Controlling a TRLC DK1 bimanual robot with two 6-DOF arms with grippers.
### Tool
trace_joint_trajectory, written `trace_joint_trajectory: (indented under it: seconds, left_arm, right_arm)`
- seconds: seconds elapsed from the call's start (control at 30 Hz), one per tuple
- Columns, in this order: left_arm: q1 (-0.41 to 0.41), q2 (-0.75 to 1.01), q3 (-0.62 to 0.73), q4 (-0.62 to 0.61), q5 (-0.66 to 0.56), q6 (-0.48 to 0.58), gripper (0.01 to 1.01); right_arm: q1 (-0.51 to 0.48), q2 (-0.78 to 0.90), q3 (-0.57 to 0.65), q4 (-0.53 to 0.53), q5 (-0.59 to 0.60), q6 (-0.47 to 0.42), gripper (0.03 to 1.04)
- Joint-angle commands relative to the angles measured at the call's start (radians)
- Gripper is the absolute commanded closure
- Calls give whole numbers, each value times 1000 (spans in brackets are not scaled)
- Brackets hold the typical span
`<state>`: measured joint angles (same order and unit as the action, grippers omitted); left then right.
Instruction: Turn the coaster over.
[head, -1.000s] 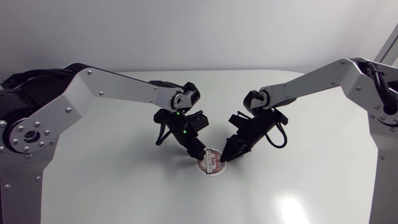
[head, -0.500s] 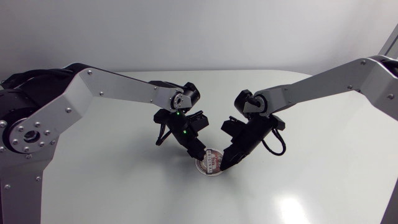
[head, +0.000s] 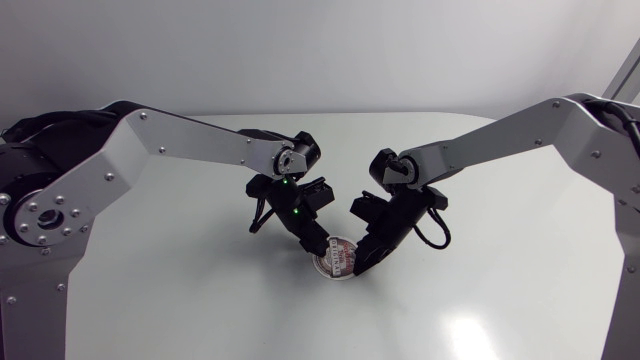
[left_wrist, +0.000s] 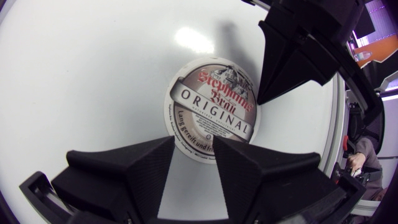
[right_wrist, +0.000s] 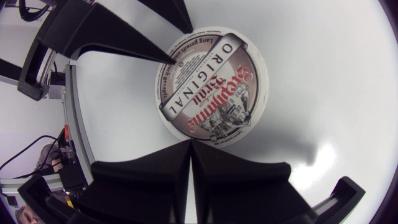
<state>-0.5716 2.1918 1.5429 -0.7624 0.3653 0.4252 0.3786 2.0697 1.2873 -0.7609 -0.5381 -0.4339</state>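
The coaster (head: 338, 262) lies flat on the white tabletop (head: 200, 300), printed face up; it is round, with a pale rim, a red and brown design, and a pale silvery band across its middle. It is the nearest thing to the front of the tabletop, and both tools come down to it from behind.

The right tool (head: 360, 263) stands at the coaster's right side, tilted steeply down toward it; its two wedge fingers are pressed together with no gap between them, and nothing is held; their joined point sits at the coaster's rim, though I cannot tell whether it touches the card or only the tabletop just beside it.

The left tool (left_wrist: 193, 149) stands at the coaster's far-left side, also tilted down toward it; its fingers are slightly spread, with a narrow gap between the tips; the coaster's rim lies right at that gap, under the tips, not pinched from two sides; one tip appears to rest on the coaster's pale border.

Behind the coaster, the left arm (head: 190, 145) stretches away to the left of it and the right arm (head: 490, 140) to the right of it, both silver-grey with black joints; two small green lights glow on the left arm's wrist, just beyond the coaster.
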Motion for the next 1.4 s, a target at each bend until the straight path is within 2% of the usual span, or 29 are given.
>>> trace_joint_trajectory:
  seconds: [0.0, 0.23, 0.43, 0.6, 0.7, 0.73, 0.87, 1.0, 1.07, 1.37]
  left_arm:
    - [-17, 9, -44, -18, 17, -3, 580]
    - [-10, 3, -61, -18, 24, 7, 582]
    - [-5, -10, -79, -17, 26, 17, 582]
    - [19, -37, -81, -18, 24, 26, 582]
    - [49, -61, -69, -29, 26, 35, 582]
    - [56, -61, -60, -34, 26, 38, 582]
    - [62, -33, -30, -44, 26, 43, 582]
    - [47, -18, -29, -44, 26, 44, 582]
    - [50, -27, -21, -40, 26, 41, 582]
    - [62, -10, 54, -37, 61, 43, 584]
  right_arm:
    - [-20, 98, 27, 64, 104, 7, 1015]
    - [-52, 147, 138, 26, 148, 7, 1015]
    - [-38, 185, 222, -3, 161, 9, 1015]
    - [-18, 113, 172, 21, 139, 20, 1011]
    - [-43, 47, 158, 26, 118, 30, 1007]
    - [-55, 32, 161, 26, 105, 37, 982]
    - [-83, 12, 165, 31, 72, 54, 664]
    - [-90, 20, 162, 37, 49, 64, 425]
    - [-86, 29, 161, 37, 46, 64, 389]
    - [-72, 47, 119, 64, 46, 63, 389]
